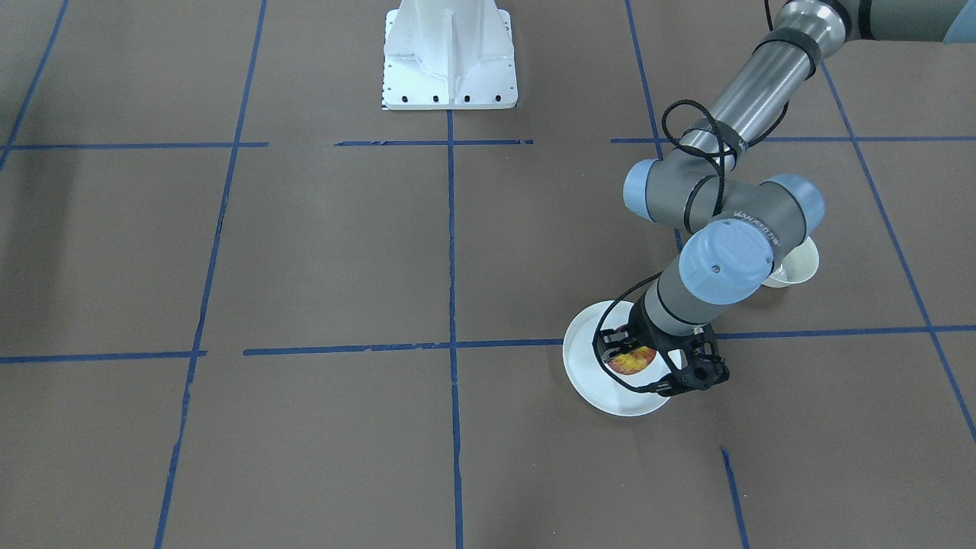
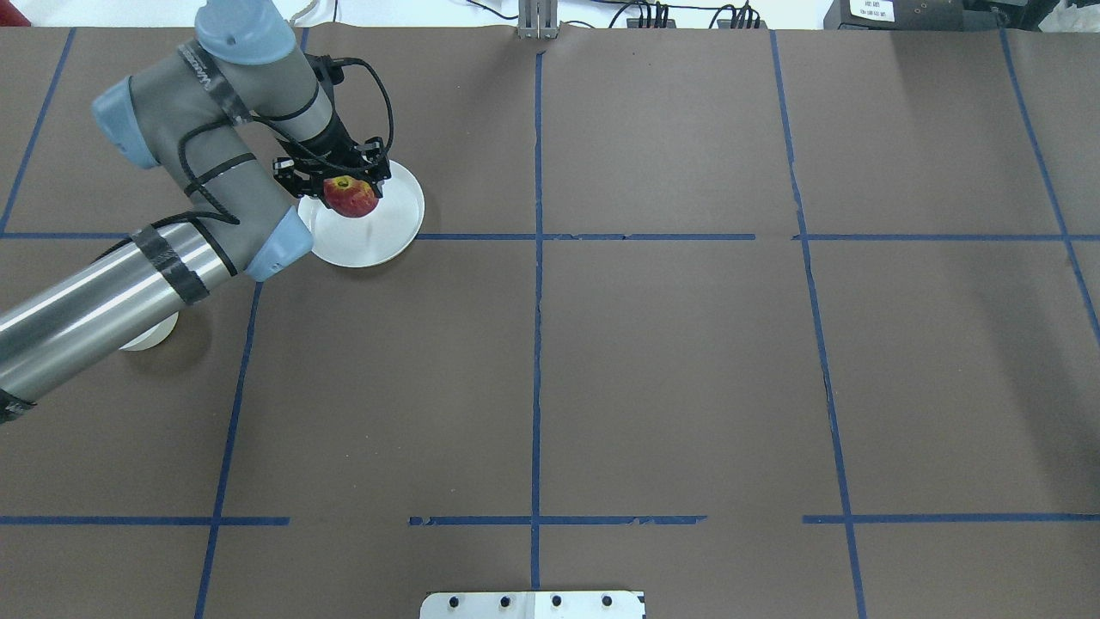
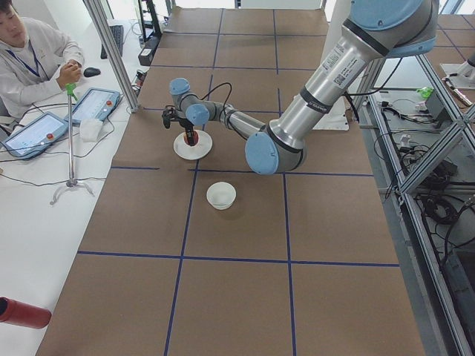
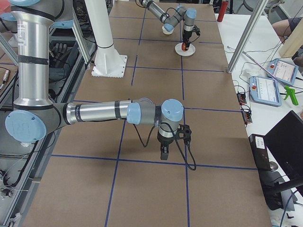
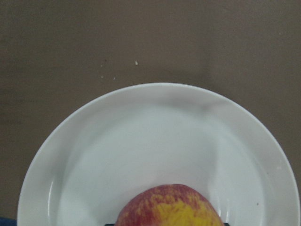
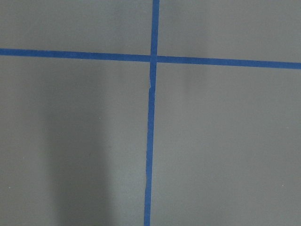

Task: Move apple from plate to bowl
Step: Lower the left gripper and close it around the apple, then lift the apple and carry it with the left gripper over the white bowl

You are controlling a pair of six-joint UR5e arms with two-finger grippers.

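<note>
**Left pincer has the apple, hanging over the plate**

So the left pincer [image 2: 339,182] is clamped on the apple [image 2: 351,198], one finger on each side, pointing pretty much straight down. The apple is red with yellow streaks, and the overhead view shows its stem dimple facing up. It sits over the white plate [image 2: 378,236], toward the plate's far-left side in that view. The left wrist camera only catches the top of the apple at its bottom edge, with the bare plate spread out beyond it. From the side views it looks a touch above the plate, but I honestly can't tell if it's clear or resting on it.

The bowl [image 3: 221,195] is near the plate but not touching it, on the robot's side of it, and it's empty. In the overhead view it's mostly tucked under the left arm's forearm.

The right pincer [image 4: 164,152] is well apart from all that, hanging well above the brown bench [image 2: 687,344] and pointing down. It's wide open. Its wrist camera just shows a crossing of blue tape lines [image 6: 151,141].
</note>
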